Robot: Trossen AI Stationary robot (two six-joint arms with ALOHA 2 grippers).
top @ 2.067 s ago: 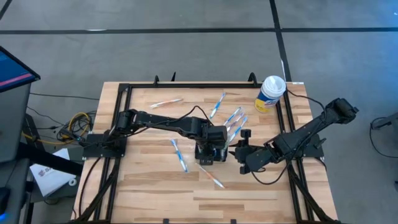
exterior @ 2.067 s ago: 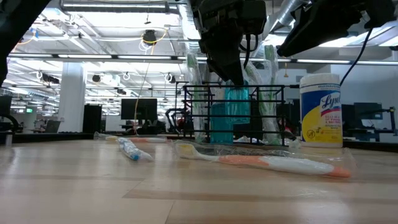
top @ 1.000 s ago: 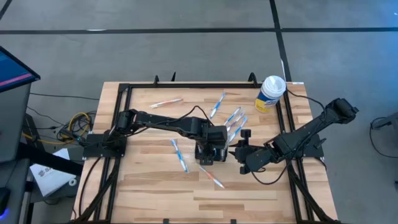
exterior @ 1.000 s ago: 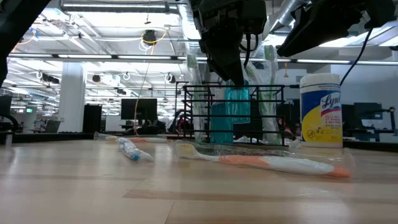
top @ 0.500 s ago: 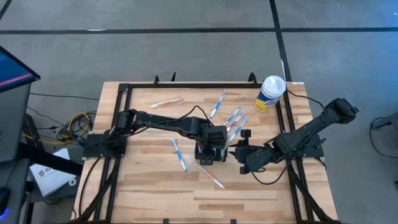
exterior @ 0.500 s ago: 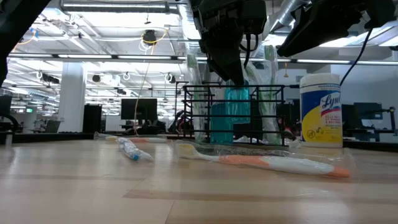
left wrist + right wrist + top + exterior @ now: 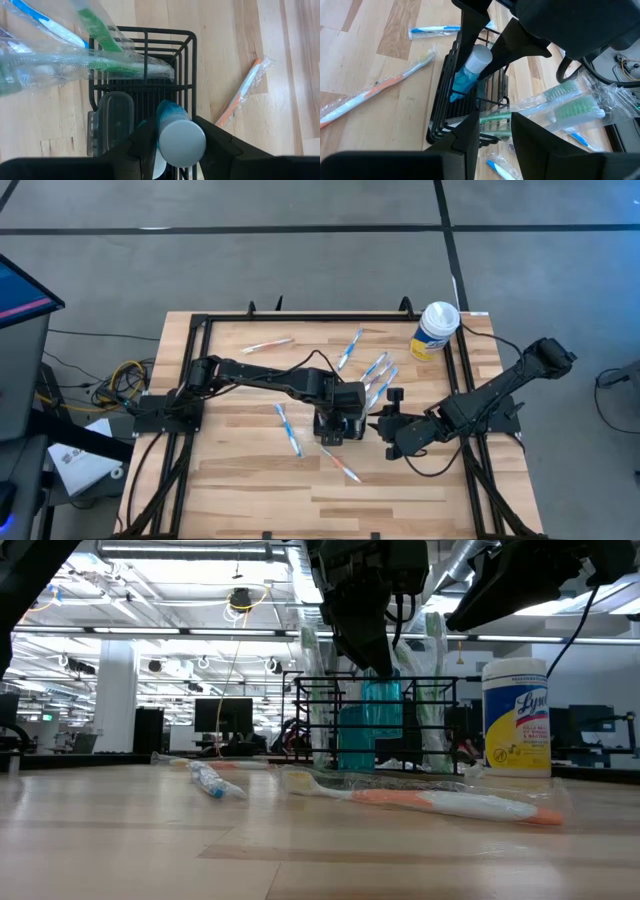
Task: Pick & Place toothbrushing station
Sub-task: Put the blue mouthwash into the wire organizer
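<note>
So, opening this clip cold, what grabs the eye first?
The left gripper in the middle of the table, fingers either side of a blue tube with a white cap standing in the black wire rack. Beside it, the right gripper sits at wrapped green toothbrushes leaning out of that rack. More wrapped brushes lie scattered, an orange one nearest the low camera.

A white-and-yellow wipes canister [image 7: 435, 329] is standing at the table's [image 7: 250, 490] far corner, wrapped toothbrushes [image 7: 288, 429] lying scattered nearby.
</note>
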